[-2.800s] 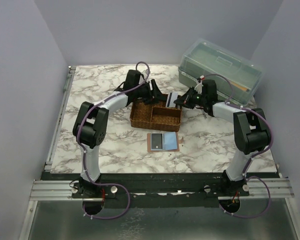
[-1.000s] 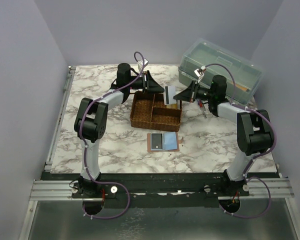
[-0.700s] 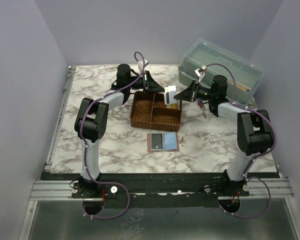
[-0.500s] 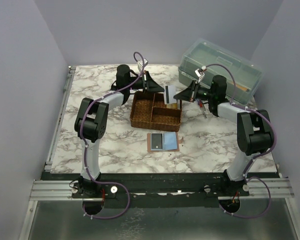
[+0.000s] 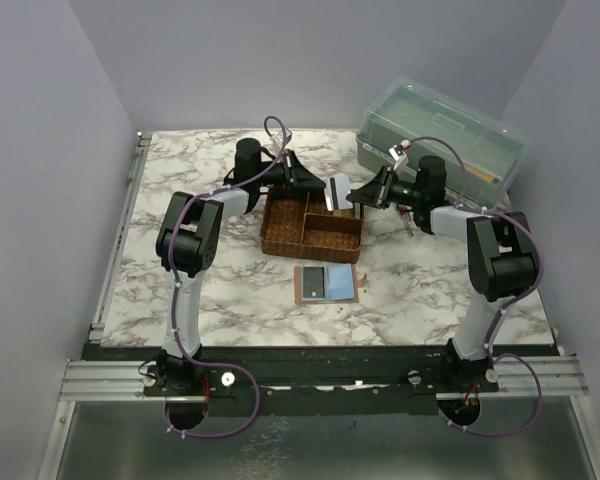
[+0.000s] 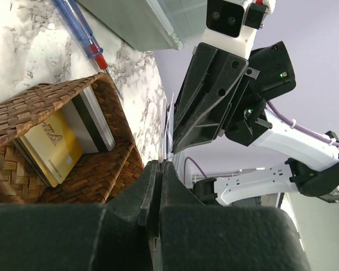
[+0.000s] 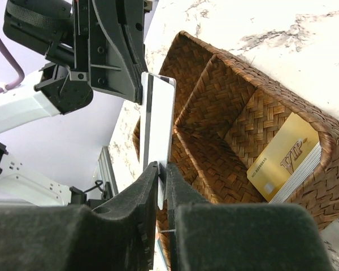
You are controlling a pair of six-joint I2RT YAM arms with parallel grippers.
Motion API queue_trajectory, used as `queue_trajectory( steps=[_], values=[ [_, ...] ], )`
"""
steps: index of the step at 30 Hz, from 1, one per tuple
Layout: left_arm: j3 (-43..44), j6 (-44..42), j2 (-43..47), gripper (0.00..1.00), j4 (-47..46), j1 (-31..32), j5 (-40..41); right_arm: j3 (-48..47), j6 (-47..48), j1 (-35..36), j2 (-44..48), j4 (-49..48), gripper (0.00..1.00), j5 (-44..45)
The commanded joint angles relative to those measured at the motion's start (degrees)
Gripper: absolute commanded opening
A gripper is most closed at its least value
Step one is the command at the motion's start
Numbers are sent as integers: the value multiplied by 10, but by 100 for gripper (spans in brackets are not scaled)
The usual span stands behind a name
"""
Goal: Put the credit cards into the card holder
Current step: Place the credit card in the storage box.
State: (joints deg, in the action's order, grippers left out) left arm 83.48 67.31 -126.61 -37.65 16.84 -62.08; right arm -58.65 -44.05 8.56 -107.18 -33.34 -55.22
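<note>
Marble table w/ 1 credit card clenched in left end effector; right end effector unclear.

We record white link shells on the left arm and right arm, black joint housings, purple cables tied with white zip ties, matte black fingers, and one green indicator light.
</note>
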Motion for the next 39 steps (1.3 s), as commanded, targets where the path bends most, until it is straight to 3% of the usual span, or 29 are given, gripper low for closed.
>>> queue_trajectory(
  steps=[1, 7, 10, 21, 29, 36, 37, 39],
  values=[
    [-8, 9, -15, 0, -19, -5, 17, -4, -6, -1, -14, -4, 17, 17],
    [-14, 13, -20, 0, -19, -7, 22, -6, 5, -2, -17, 22, 16, 41],
    [-15, 16, -25, 0, -18, -11, 27, -8, 6, -3, -23, 32, 1, 46],
    [9, -31, -37, 0, 63, -15, 63, -20, 25, -11, 7, 117, 0, 112],
    [39, -100, -13, 0, 208, 0, 132, -40, 57, -12, 54, 198, 0, 166],
    [132, -210, -31, 0, 415, 38, 177, -50, 82, -12, 86, 244, 0, 179],
    [139, -213, -33, 3, 429, 38, 177, -49, 85, -12, 88, 249, 0, 177],
    [142, -227, -27, 21, 449, 38, 188, -44, 90, -12, 95, 255, 0, 174]
  ],
)
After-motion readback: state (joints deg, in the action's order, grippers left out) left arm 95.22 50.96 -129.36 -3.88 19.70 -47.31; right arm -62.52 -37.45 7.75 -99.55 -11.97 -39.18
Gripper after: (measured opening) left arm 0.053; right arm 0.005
